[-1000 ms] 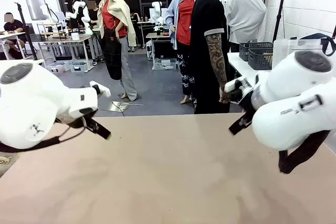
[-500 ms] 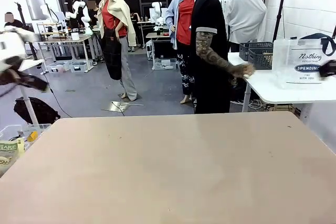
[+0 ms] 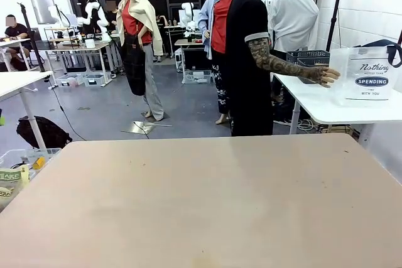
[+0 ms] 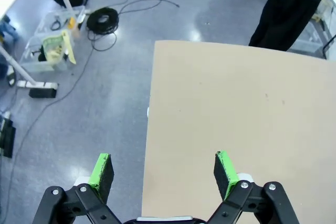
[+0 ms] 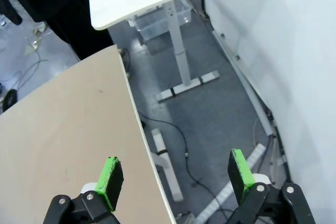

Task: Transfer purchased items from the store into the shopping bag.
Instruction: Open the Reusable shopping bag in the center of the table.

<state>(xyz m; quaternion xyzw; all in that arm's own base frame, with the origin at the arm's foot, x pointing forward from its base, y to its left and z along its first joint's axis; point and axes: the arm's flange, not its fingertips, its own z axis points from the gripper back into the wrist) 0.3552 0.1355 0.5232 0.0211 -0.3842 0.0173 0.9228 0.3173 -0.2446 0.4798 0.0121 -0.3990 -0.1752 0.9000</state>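
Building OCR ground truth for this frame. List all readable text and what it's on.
"Nothing": script, on the side of the shopping bag, front view.
"SPENDING": in the dark oval on the same bag.
"WITH YOU": small, under the oval.
Tiny line between "Nothing" and the oval: too small to read.
Print on the packet in the clear bin: cut off, only partly readable.

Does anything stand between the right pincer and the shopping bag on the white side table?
No object, as far as visible. The right pincer, open, hangs over the edge of the beige table; only open floor separates it from the white side table. But the person's hand is at the side of the shopping bag.
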